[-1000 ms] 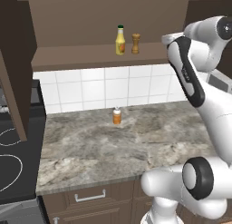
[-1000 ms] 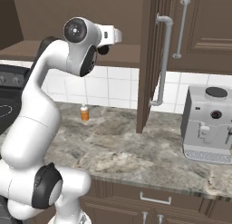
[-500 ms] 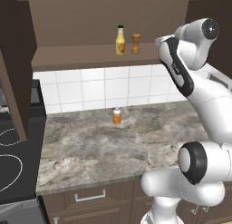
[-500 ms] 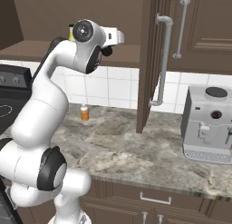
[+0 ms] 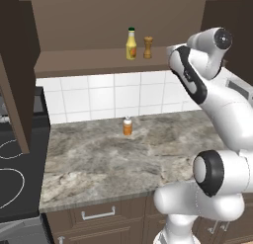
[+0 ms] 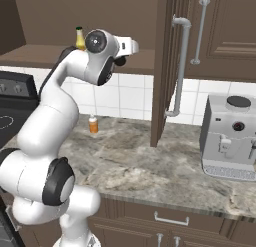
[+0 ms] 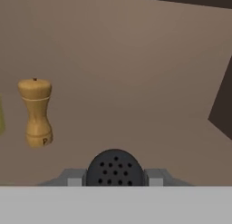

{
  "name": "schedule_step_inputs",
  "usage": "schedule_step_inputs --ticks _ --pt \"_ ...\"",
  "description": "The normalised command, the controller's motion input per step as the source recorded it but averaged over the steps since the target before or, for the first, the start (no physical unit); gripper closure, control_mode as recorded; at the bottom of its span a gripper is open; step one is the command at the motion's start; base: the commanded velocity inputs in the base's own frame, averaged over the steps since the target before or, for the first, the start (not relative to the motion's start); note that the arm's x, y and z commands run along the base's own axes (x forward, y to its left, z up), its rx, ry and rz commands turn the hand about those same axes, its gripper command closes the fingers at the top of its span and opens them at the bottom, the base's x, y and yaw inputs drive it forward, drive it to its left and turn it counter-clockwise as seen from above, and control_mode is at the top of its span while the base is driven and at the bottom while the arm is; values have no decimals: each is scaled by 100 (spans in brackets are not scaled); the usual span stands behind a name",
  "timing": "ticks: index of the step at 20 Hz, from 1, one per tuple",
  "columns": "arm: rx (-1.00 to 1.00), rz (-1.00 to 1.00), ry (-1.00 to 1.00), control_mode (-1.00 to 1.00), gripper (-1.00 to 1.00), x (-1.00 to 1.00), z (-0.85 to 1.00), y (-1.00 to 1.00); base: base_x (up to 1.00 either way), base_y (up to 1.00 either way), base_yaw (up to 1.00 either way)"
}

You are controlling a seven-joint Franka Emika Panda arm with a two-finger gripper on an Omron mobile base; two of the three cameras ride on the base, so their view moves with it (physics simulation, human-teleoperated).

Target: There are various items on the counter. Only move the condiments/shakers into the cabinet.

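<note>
Beside wooden shaker point(image 7: 35, 112), pincer point(image 7: 114, 175) grips black shaker point(image 7: 114, 168).

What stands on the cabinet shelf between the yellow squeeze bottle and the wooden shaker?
Nothing. In the left base view, the yellow squeeze bottle and wooden shaker stand side by side with only bare cabinet shelf between them.

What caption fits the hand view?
Gripper shut on the black shaker inside the cabinet, wooden shaker standing upright to its left.
</note>
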Motion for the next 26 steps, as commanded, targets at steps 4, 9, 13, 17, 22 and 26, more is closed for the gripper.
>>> schedule_step_inputs --ticks 4,9,13,17,22,26 --pt "0 0 1 -100 100 31 12 0 0 0 0" --pt "1 0 0 -100 100 25 29 -9 0 0 0" --pt "0 0 0 -100 100 43 -1 -2 0 0 0" --pt "0 0 0 -100 100 46 -17 -1 0 0 0" --pt "0 0 0 -100 100 30 -27 -3 0 0 0" --pt "-2 0 1 -100 100 18 -35 -4 0 0 0"
